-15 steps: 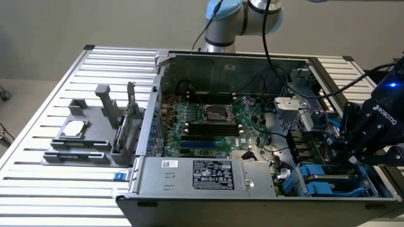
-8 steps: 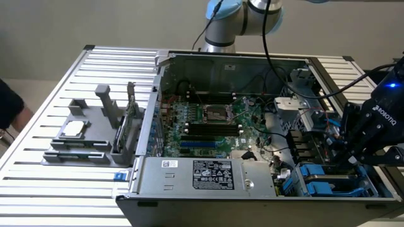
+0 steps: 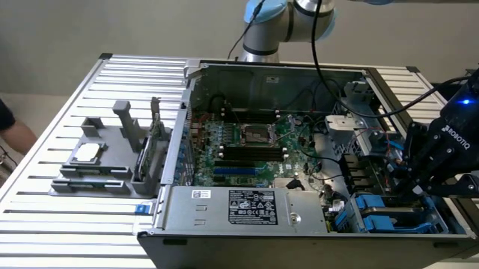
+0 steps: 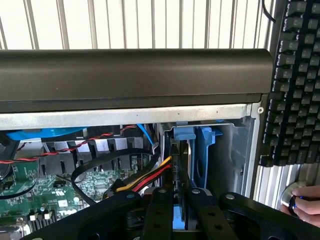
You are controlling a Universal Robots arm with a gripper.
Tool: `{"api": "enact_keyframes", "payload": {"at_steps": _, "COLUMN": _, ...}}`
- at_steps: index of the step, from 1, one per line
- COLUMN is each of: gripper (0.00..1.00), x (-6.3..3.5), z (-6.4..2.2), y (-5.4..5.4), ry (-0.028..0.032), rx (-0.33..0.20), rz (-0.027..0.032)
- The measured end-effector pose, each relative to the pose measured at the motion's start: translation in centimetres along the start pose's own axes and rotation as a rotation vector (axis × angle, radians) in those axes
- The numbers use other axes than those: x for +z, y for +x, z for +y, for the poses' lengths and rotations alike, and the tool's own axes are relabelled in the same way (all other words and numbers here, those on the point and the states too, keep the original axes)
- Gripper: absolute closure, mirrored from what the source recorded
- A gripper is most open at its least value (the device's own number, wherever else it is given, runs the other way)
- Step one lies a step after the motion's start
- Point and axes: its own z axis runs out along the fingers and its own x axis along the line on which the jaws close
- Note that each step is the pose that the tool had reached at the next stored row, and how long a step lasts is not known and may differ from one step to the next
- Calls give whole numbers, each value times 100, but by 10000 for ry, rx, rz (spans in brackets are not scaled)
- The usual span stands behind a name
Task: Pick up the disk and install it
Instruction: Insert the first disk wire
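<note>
The disk [image 4: 183, 136] stands on edge in its blue carrier, down in the drive bay at the corner of the open computer case [image 4: 125, 75]. In the wrist view its thin dark edge and blue frame run between my black fingers [image 4: 161, 200]. My gripper [image 4: 179, 202] is shut on the disk from both sides. In the exterior view my gripper [image 3: 418, 189] reaches down into the case's drive bay at that view's right, above blue carriers [image 3: 378, 212]. My gripper body hides the disk there.
Red, yellow and black cables [image 4: 145, 177] run close beside the disk. A second blue carrier [image 4: 205, 160] stands next to it. The motherboard [image 3: 250, 148] and a silver power-supply box [image 3: 247, 208] lie in the case. A keyboard [image 4: 295, 75], a hand [image 4: 305, 200] and a grey parts holder [image 3: 105, 162] are nearby.
</note>
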Motion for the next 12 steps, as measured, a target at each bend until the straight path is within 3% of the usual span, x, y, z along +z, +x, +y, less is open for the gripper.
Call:
{"api": "enact_keyframes", "payload": {"at_steps": 6, "gripper": 84, "x": -2, "z": 16, "y": 1, "ry": 68, "rx": -6, "rz": 0}}
{"api": "enact_keyframes", "payload": {"at_steps": 12, "gripper": 84, "x": -3, "z": 25, "y": 0, "ry": 200, "rx": -13, "rz": -6}}
